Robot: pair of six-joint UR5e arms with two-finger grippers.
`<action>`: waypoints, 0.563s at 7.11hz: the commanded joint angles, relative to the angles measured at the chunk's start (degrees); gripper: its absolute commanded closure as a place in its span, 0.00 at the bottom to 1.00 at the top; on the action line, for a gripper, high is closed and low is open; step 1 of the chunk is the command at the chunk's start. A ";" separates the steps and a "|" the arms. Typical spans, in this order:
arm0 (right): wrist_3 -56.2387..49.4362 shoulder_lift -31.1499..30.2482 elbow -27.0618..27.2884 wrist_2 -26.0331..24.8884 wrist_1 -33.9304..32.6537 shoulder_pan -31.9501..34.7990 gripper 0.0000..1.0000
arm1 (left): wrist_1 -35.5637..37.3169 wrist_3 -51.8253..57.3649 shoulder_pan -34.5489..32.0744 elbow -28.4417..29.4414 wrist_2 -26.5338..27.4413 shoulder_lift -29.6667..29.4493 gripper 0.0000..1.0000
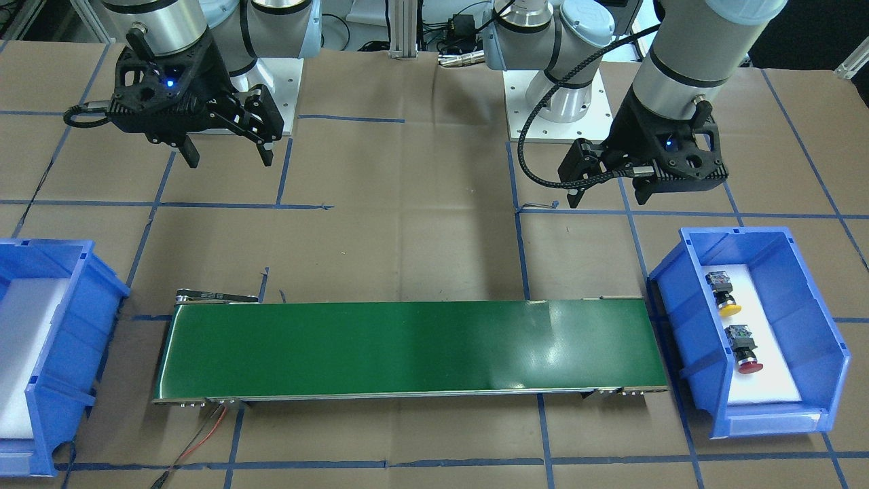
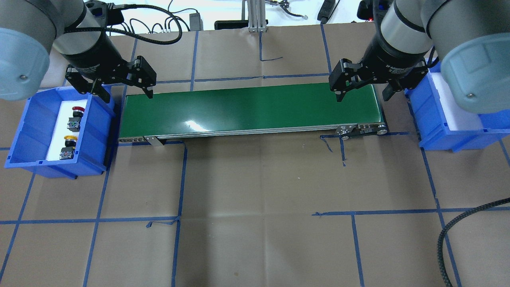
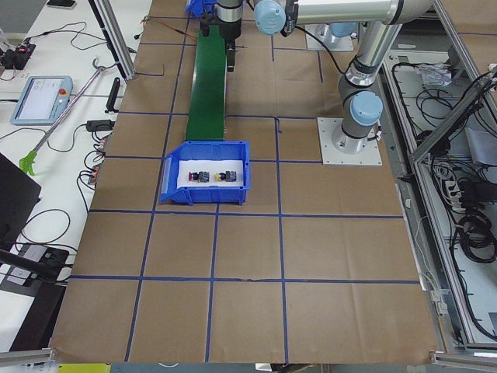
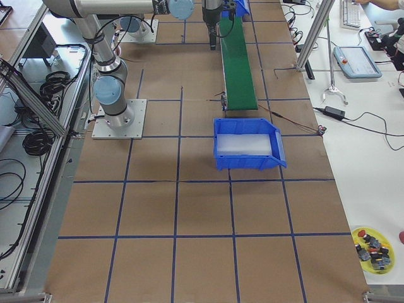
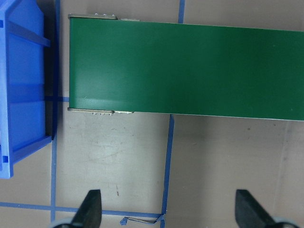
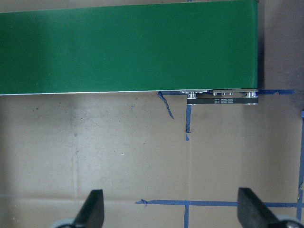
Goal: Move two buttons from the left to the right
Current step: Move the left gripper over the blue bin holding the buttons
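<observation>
Overhead exterior view, nearest the robot it's just tabletop (image 2: 255,239), brown paper with a blue tape grid. Further out a green conveyor belt (image 2: 251,107) runs sideways with a blue bin at each end, left bin (image 2: 24,119) and right bin (image 2: 438,139), both lined white. Past the far edge there's an aluminium post (image 2: 255,16) and a white desk (image 3: 62,155).

Both buttons lie in the left bin, caps pointing away from the robot: yellow button (image 2: 67,146) nearer, red button (image 2: 75,117) just beyond. The left claw (image 2: 127,93) hangs spread wide and empty near the belt's left end, beside that bin, with the buttons off to its left, not touching. The right claw (image 2: 362,95) is wide and empty too, near the belt's right end.
</observation>
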 commanded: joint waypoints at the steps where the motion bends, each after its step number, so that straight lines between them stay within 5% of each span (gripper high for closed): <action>1: 0.00 0.00 0.00 0.00 0.09 0.00 0.00 | 0.09 0.01 0.00 0.00 0.00 -0.04 0.00; 4: 0.00 0.00 0.00 0.00 0.09 0.00 0.00 | 0.09 0.27 0.00 0.00 0.08 -0.04 0.00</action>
